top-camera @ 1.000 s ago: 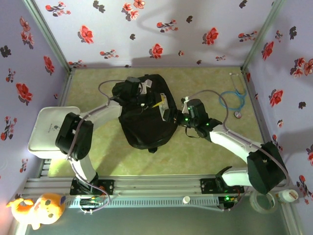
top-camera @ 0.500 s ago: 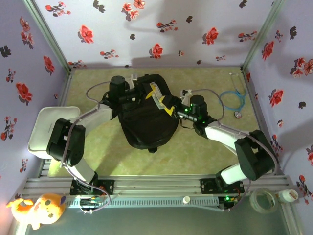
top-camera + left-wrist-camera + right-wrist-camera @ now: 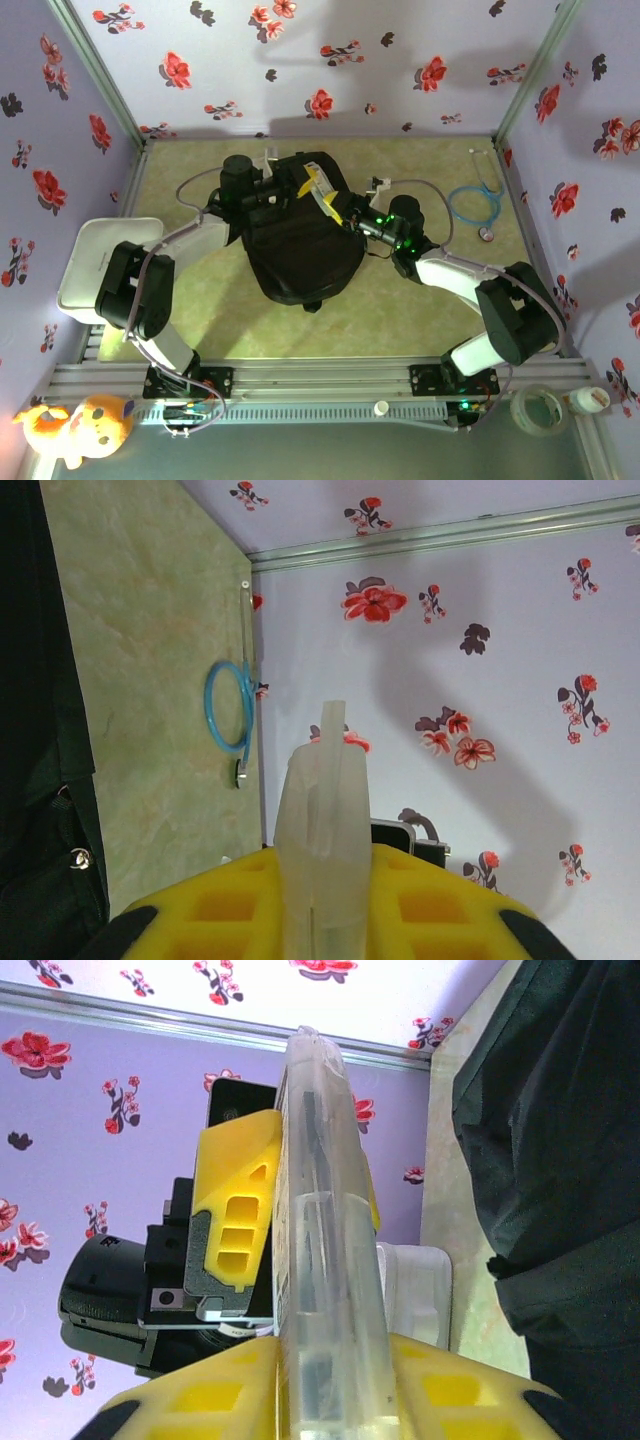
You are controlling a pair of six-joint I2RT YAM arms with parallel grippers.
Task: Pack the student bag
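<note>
Left hand (image 3: 298, 188) and right hand (image 3: 345, 215) both clench the case (image 3: 322, 192) over the bag (image 3: 300, 255). Risk: uneven release tilts it, sliding it off.

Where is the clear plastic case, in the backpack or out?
Out: the left tool and right tool hold the case raised over the backpack.

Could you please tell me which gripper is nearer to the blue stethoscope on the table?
Right. The right gripper is left of the blue-tubed stethoscope, at the black fabric backpack's edge; the left gripper is farther left, over the backpack.
</note>
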